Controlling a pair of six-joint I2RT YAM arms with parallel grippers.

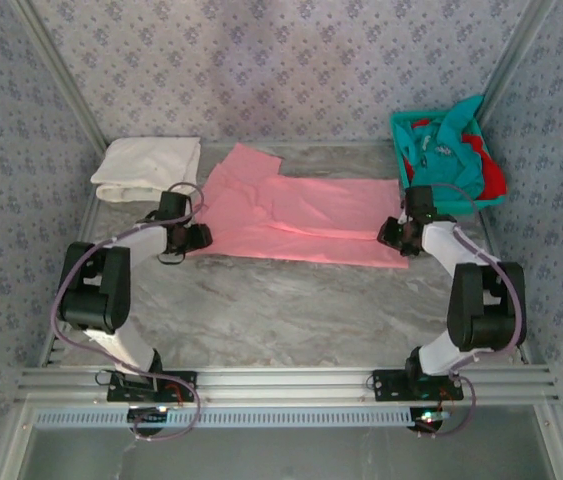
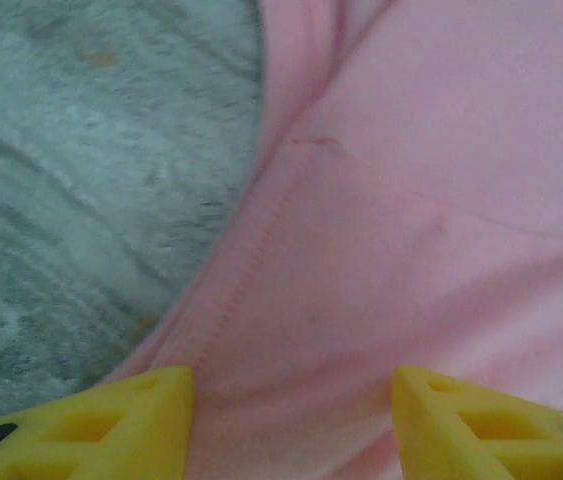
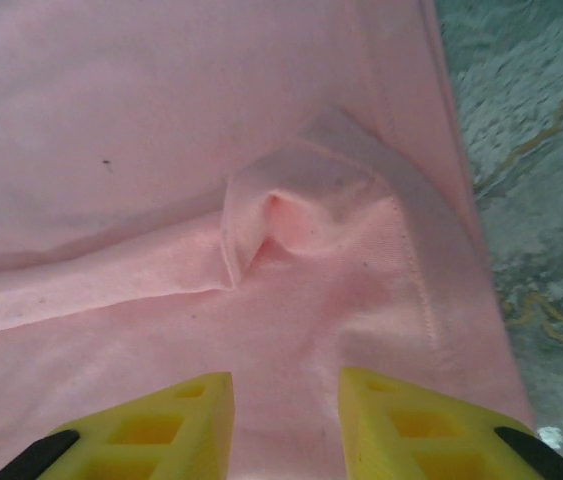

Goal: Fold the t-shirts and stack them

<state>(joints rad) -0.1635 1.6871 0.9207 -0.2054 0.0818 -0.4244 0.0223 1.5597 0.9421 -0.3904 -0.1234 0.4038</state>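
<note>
qty: 4 t-shirts (image 1: 301,215) (image 1: 146,165) (image 1: 451,150) (image 1: 495,180), 1 bskt (image 1: 397,130), 2 arms (image 1: 96,285) (image 1: 481,300)

You have soft, matt cloth under your 2 wrists: the salmon pink t-shirt (image 1: 301,215) is a fine knit with stitched hems. The cream-white t-shirt (image 1: 149,165) looks thicker, equally matt. Your table (image 1: 291,310) is smooth, grey, marbled, with a faint sheen. The basket (image 1: 399,130) is teal plastic. Your left gripper (image 2: 291,420) and right gripper (image 3: 286,425) carry matt yellow plastic fingers. The front rail (image 1: 291,382) is pale ribbed metal.

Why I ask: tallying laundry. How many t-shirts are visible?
4: pink t-shirt spread mid-table; white t-shirt folded far left; teal t-shirt and red t-shirt in the basket; more may hide there.
</note>
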